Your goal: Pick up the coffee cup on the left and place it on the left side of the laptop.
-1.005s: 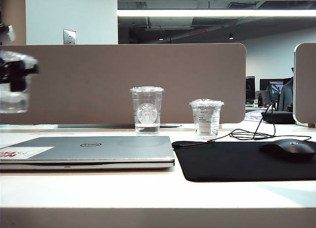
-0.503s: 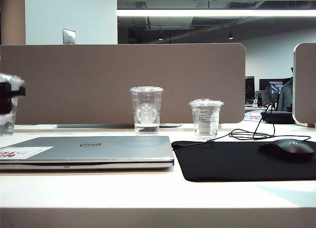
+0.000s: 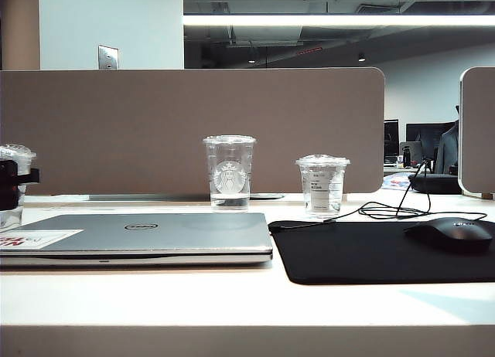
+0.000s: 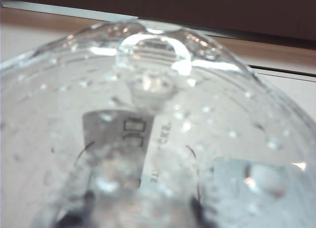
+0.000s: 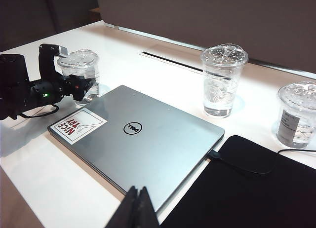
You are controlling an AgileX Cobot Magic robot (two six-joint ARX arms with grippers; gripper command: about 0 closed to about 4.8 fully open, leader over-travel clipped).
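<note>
- The left end effector is gripping the coffee cup around its side wall, keeping the cup upright so the flat lid stays level and the little liquid inside does not spill.
- The coffee cup is sitting at the left edge of the Dell laptop, just beside the corner bearing the white sticker; in the exterior view its base appears at or just above the desk, and contact cannot be confirmed.
- In the left wrist view, the cup lid is filling the frame, since the camera is looking down over the grasped cup.
- The right end effector is resting closed, fingers together, up and back in front of the laptop, staying clear of the placement zone.
- The Starbucks cup and the labelled cup are standing behind the laptop and the black mouse mat, well apart from the task area.
- Judgement: placement is nearly finished; release and withdrawal are remaining.
</note>
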